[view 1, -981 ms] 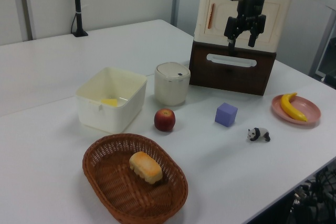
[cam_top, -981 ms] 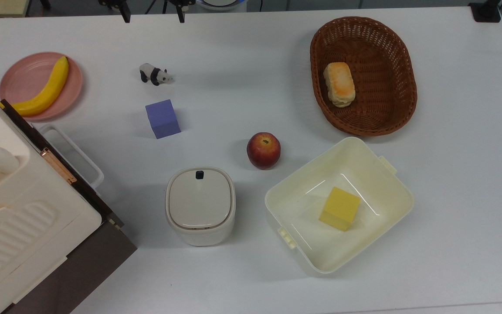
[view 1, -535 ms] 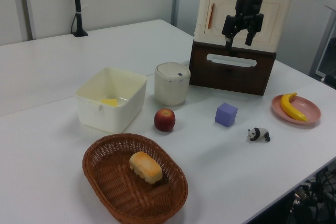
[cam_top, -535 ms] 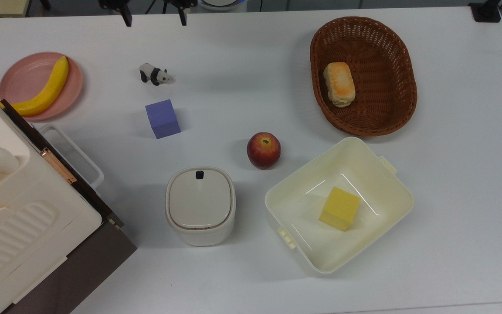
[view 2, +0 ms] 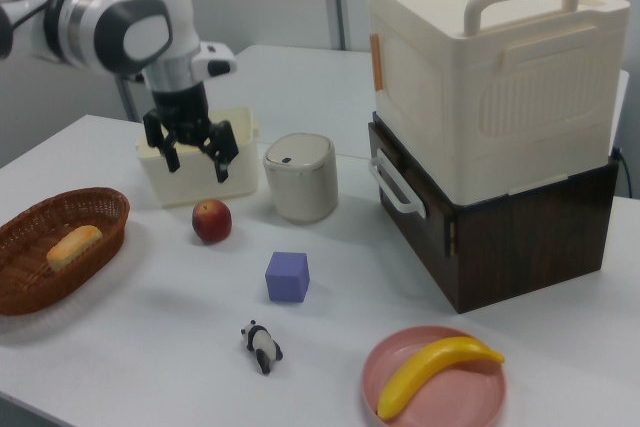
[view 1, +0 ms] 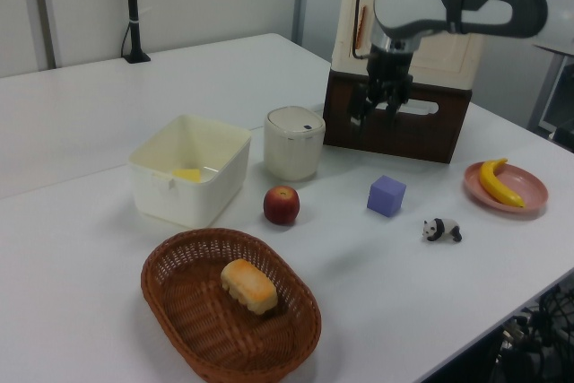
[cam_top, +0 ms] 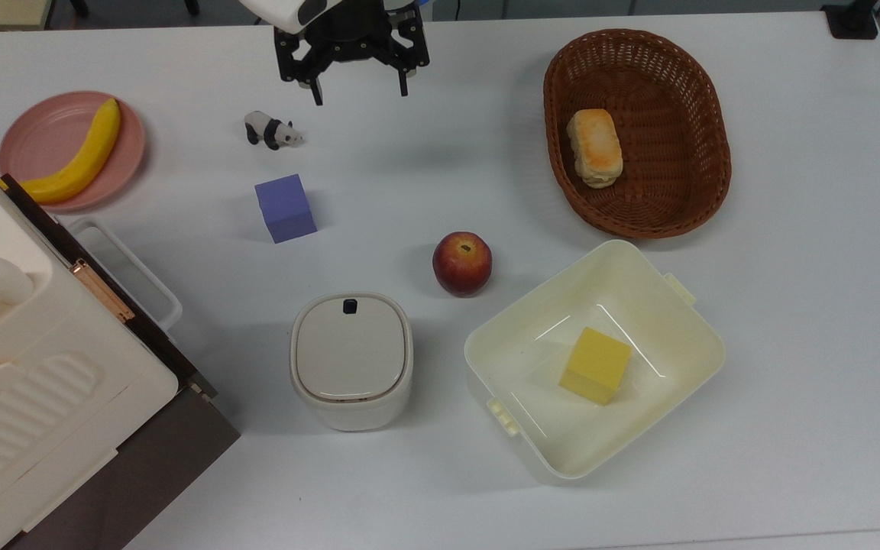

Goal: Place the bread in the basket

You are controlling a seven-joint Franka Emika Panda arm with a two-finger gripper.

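The bread (cam_top: 595, 147), a small bun with a toasted orange top, lies inside the dark brown wicker basket (cam_top: 684, 198) at the top view's upper right. The left view shows the bread (view 1: 249, 285) in the basket (view 1: 179, 311) at the front, and the right view shows the bread (view 2: 73, 245) in the basket (view 2: 30, 287) at the far left. My gripper (cam_top: 360, 93) hangs open and empty above the table, well to the top view's left of the basket, near the panda. It also appears in the left view (view 1: 375, 118) and the right view (view 2: 198, 167).
A red apple (cam_top: 462, 263), a cream square tub (cam_top: 669, 321) holding a yellow cube (cam_top: 595, 365), and a lidded white pot (cam_top: 351, 359) sit mid-table. A purple cube (cam_top: 285, 207), toy panda (cam_top: 272, 130), and pink plate (cam_top: 43, 126) with a banana (cam_top: 81, 156) lie left. A large cream box (cam_top: 43, 367) fills the lower-left corner.
The gripper has come down and further over the table, from the top view's upper edge toward the panda. The bread and basket have not moved.
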